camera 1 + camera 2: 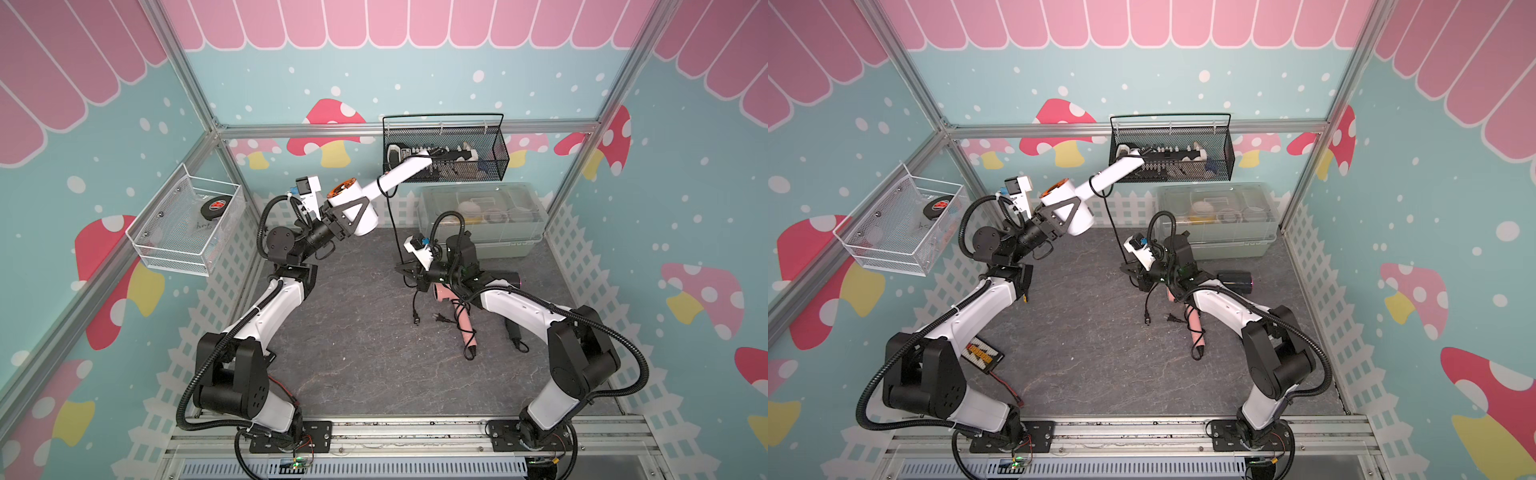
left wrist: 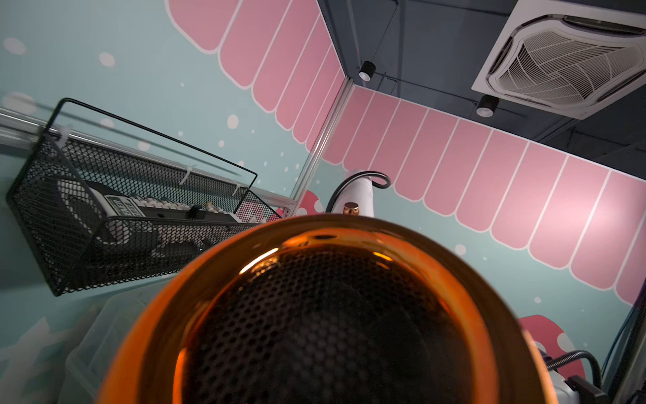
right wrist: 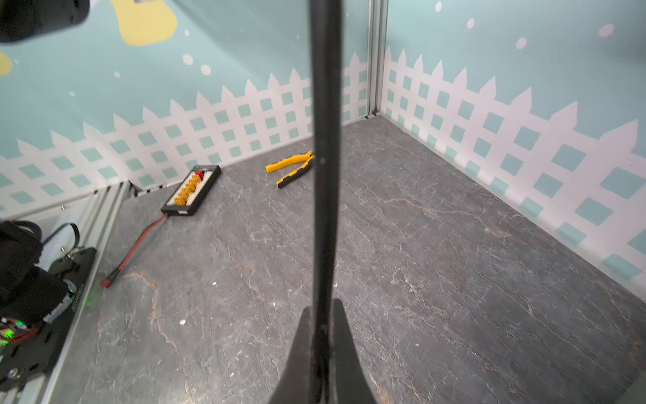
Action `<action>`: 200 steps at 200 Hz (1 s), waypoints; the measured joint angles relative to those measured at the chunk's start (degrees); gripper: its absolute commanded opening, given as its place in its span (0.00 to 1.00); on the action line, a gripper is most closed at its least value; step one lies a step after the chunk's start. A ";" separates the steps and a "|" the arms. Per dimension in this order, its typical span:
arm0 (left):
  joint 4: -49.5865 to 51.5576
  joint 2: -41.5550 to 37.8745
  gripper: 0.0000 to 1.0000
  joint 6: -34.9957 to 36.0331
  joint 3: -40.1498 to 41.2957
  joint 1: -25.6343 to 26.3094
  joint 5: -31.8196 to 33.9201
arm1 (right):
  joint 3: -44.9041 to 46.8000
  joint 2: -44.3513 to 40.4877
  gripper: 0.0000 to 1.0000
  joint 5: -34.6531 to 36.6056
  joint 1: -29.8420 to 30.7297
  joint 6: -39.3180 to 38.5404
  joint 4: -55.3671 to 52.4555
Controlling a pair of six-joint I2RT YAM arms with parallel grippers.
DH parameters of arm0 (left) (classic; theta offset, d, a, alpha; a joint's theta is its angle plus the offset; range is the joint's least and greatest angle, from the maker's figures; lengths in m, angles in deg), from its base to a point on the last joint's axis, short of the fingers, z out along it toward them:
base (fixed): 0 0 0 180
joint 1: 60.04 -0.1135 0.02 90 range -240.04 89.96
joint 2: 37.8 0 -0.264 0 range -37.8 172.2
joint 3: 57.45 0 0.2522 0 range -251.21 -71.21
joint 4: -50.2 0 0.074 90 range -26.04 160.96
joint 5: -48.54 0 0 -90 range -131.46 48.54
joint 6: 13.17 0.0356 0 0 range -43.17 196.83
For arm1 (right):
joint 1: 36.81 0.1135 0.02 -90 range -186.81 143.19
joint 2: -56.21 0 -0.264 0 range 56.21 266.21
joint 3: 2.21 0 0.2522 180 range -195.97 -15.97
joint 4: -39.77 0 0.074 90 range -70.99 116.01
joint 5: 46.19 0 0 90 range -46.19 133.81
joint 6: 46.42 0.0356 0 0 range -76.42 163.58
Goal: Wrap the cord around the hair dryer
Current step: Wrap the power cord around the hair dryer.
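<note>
The right claw [image 3: 323, 314] is pinched shut on the black cord [image 1: 393, 222], which runs taut upward from it to the white hair dryer [image 1: 405, 169]. The left claw [image 1: 355, 212] is partly spread and clamped across that dryer's barrel, holding it well above the worktop [image 1: 353, 340] with the handle aimed at the black mesh basket [image 1: 494, 166]. One turn looks laid around the handle near the barrel. To wind well, I judge the right claw should circle the handle under light tension. Each turn should sit beside the last, with cord slipping through rather than tugging the dryer loose, and the path should clear the basket.
</note>
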 measured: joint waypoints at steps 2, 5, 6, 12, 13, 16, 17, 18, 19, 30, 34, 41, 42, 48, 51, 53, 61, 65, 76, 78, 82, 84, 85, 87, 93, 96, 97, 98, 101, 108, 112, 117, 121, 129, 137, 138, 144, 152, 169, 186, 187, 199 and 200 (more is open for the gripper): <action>0.00 0.00 0.00 0.00 -0.07 -0.11 0.09 | 0.00 -0.02 0.00 0.28 0.20 -0.55 -0.42; 0.00 0.00 0.00 0.00 -0.15 -0.33 0.28 | 0.00 -0.04 0.00 0.68 0.50 -1.22 -1.16; 0.00 0.00 0.00 0.00 -0.15 -0.37 0.31 | 0.00 -0.04 0.00 0.76 0.57 -1.36 -1.29; -0.02 0.00 0.00 0.00 -0.26 -0.68 0.57 | 0.00 -0.04 0.00 1.53 1.18 -2.67 -2.69; -0.02 0.00 0.00 0.00 -0.28 -0.74 0.61 | 0.00 -0.04 0.00 1.66 1.27 -2.93 -2.97; -0.02 0.00 0.00 0.02 -0.35 -0.83 0.72 | 0.00 -0.04 0.00 1.97 1.57 -3.56 -3.65; -0.02 0.00 0.00 0.02 -0.37 -0.85 0.76 | 0.00 -0.04 0.00 2.03 1.66 -3.67 -3.78; -0.02 0.00 0.00 0.00 -0.37 -0.94 0.85 | 0.00 -0.04 0.00 2.12 1.70 -3.78 -3.93; -0.02 0.00 0.00 0.02 -0.37 -0.96 0.87 | 0.00 -0.04 0.00 2.25 1.84 -4.04 -4.22; 0.04 0.00 0.00 0.02 -0.39 -1.36 1.14 | 0.00 -0.04 0.00 3.34 2.89 -6.01 -6.38; 0.11 0.00 0.00 0.02 -0.39 -1.44 1.16 | 0.00 -0.04 0.00 3.65 3.17 -6.54 -6.91; 0.35 0.00 0.00 0.04 -0.39 -1.53 1.16 | 0.00 -0.04 0.00 4.22 3.76 -7.52 -7.67; 0.42 0.00 0.00 0.04 -0.39 -1.55 1.16 | 0.00 -0.04 0.00 4.28 3.80 -7.65 -7.76; 0.68 0.00 0.00 0.07 -0.39 -1.55 1.16 | 0.00 -0.04 0.00 4.70 4.24 -8.33 -8.28; 0.81 0.00 0.00 0.09 -0.39 -1.55 1.18 | -0.02 -0.04 0.00 4.94 4.44 -8.74 -8.61; 0.90 0.00 0.00 0.07 -0.39 -1.55 1.16 | -0.02 -0.04 0.00 5.07 4.59 -8.96 -8.76; 1.44 0.00 0.00 0.20 -0.39 -1.55 1.16 | -0.04 -0.07 0.00 5.57 4.94 -9.68 -9.33; 1.75 0.00 0.00 0.33 -0.39 -1.55 1.16 | -0.07 -0.07 0.00 5.84 5.03 -10.10 -9.70; 2.93 -0.02 0.00 0.81 -0.39 -1.60 1.25 | -0.15 -0.17 0.00 6.51 5.29 -10.99 -10.60; 3.26 -0.02 0.00 1.01 -0.39 -1.60 1.27 | -0.17 -0.20 0.00 6.64 5.31 -11.19 -10.80; 3.72 -0.02 0.00 1.38 -0.39 -1.62 1.31 | -0.22 -0.28 0.00 6.91 5.33 -11.50 -11.23; 4.04 -0.04 0.00 1.53 -0.39 -1.66 1.33 | -0.24 -0.35 0.00 7.06 5.38 -11.69 -11.50; 4.24 -0.04 0.00 1.62 -0.39 -1.66 1.33 | -0.26 -0.37 0.00 7.13 5.38 -11.74 -11.58; 4.57 -0.04 0.00 1.77 -0.39 -1.68 1.33 | -0.28 -0.42 0.00 7.26 5.42 -11.87 -11.85; 5.64 -0.20 0.00 2.36 -0.39 -1.77 1.40 | -0.35 -0.72 0.00 7.85 5.46 -12.48 -12.81; 6.32 -0.33 0.00 2.80 -0.39 -1.86 1.44 | -0.39 -0.90 0.00 8.09 5.49 -12.76 -13.35; 6.60 -0.39 0.00 3.04 -0.39 -1.88 1.51 | -0.42 -0.98 0.00 8.26 5.51 -12.94 -13.66; 6.78 -0.42 0.00 3.13 -0.39 -1.90 1.51 | -0.42 -1.05 0.00 8.33 5.51 -12.98 -13.77; 7.45 -0.50 0.00 3.41 -0.39 -1.95 1.57 | -0.42 -1.25 0.00 8.57 5.57 -13.27 -14.27; 9.46 -1.01 0.00 4.63 -0.39 -2.12 1.81 | -0.46 -1.92 0.00 9.22 5.70 -14.03 -15.61; 10.86 -1.44 0.00 5.57 -0.39 -2.16 1.97 | -0.52 -2.40 0.00 9.68 5.75 -14.49 -16.52; 12.68 -1.99 0.00 6.91 -0.39 -2.25 2.25 | -0.55 -3.04 0.00 10.23 5.88 -15.15 -17.62; 14.19 -2.51 0.00 7.98 -0.39 -2.29 2.43 | -0.57 -3.54 0.00 10.54 5.97 -15.54 -18.45; 17.73 -3.72 0.00 10.51 -0.52 -2.38 2.84 | -0.68 -4.70 0.00 11.34 6.08 -16.48 -20.22; 21.51 -4.96 0.00 13.27 -0.92 -2.40 3.41 | -0.92 -6.08 0.00 12.35 6.08 -17.55 -22.38; 21.90 -5.07 0.00 13.55 -0.98 -2.40 3.48 | -0.96 -6.19 0.00 12.46 6.08 -17.64 -22.53; 25.07 -6.10 0.00 15.80 -1.44 -2.40 4.00 | -1.29 -7.17 0.00 13.07 6.08 -18.38 -24.06; 28.57 -7.26 0.00 18.38 -2.10 -2.40 4.57 | -1.95 -8.44 0.00 13.99 6.08 -19.32 -25.97; 36.06 -9.60 0.00 24.11 -3.78 -2.32 6.01 | -4.07 -10.64 0.00 15.61 6.05 -21.07 -29.66; 43.21 -11.28 0.00 29.51 -5.38 -1.86 7.85 | -7.19 -12.11 0.00 17.35 6.08 -22.93 -33.16; 43.52 -11.32 0.00 29.70 -5.44 -1.81 7.91 | -7.32 -12.15 0.00 17.42 6.08 -23.02 -33.29; 48.63 -12.09 0.00 33.62 -6.34 -1.05 9.60 | -9.60 -12.68 0.00 18.67 6.08 -24.26 -35.19; 48.94 -12.11 0.00 33.81 -6.38 -1.01 9.73 | -9.86 -12.74 0.00 18.84 6.08 -24.37 -35.39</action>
